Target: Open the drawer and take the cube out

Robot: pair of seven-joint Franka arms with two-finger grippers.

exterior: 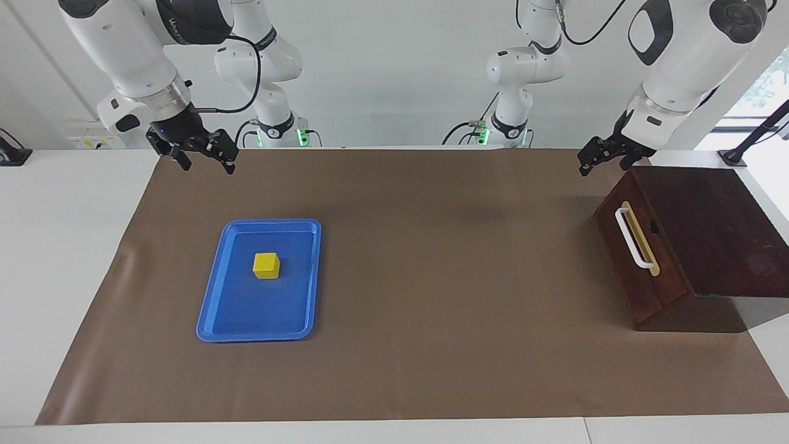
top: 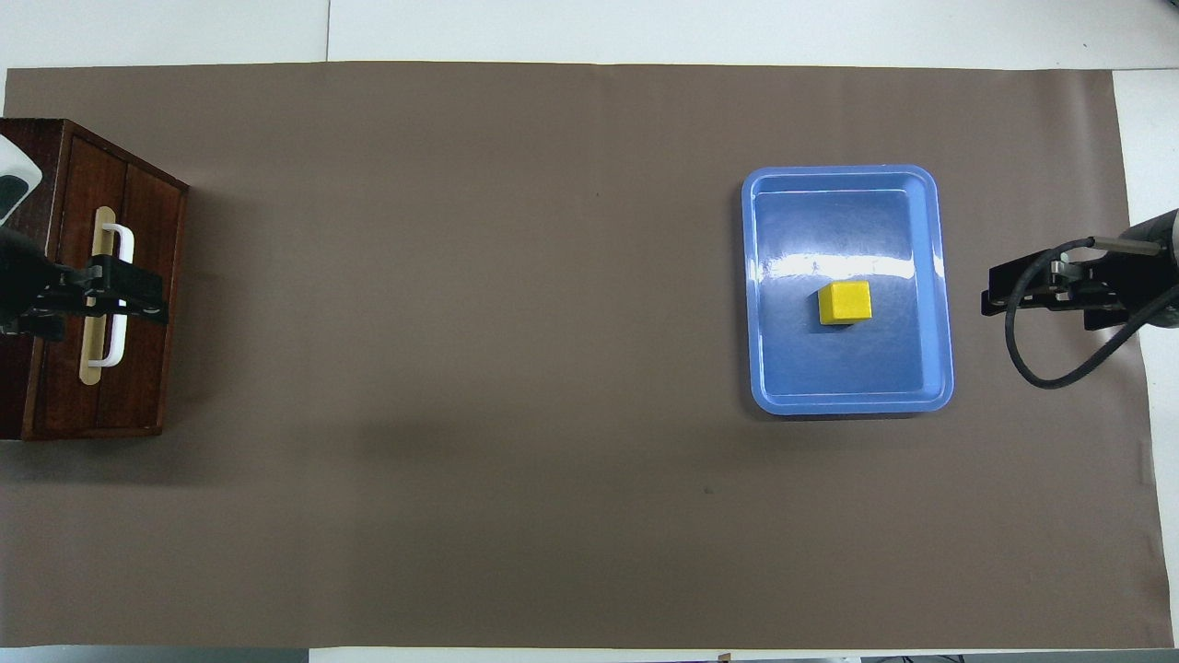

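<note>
The yellow cube (exterior: 266, 265) (top: 846, 303) lies in the blue tray (exterior: 253, 336) (top: 847, 405), with nothing touching it. The dark wooden drawer (exterior: 629, 259) (top: 143, 387) is closed in its box, its white bar handle (exterior: 632, 237) showing on the front. My right gripper (exterior: 206, 165) (top: 987, 302) hangs open and empty, high over the mat beside the tray, toward the right arm's end of the table. My left gripper (exterior: 582, 168) (top: 158, 299) is open and empty. It is raised over the drawer front and clear of the handle.
A brown mat (exterior: 431, 277) covers most of the white table. The wooden box (exterior: 709, 234) stands at the left arm's end, and the tray lies toward the right arm's end.
</note>
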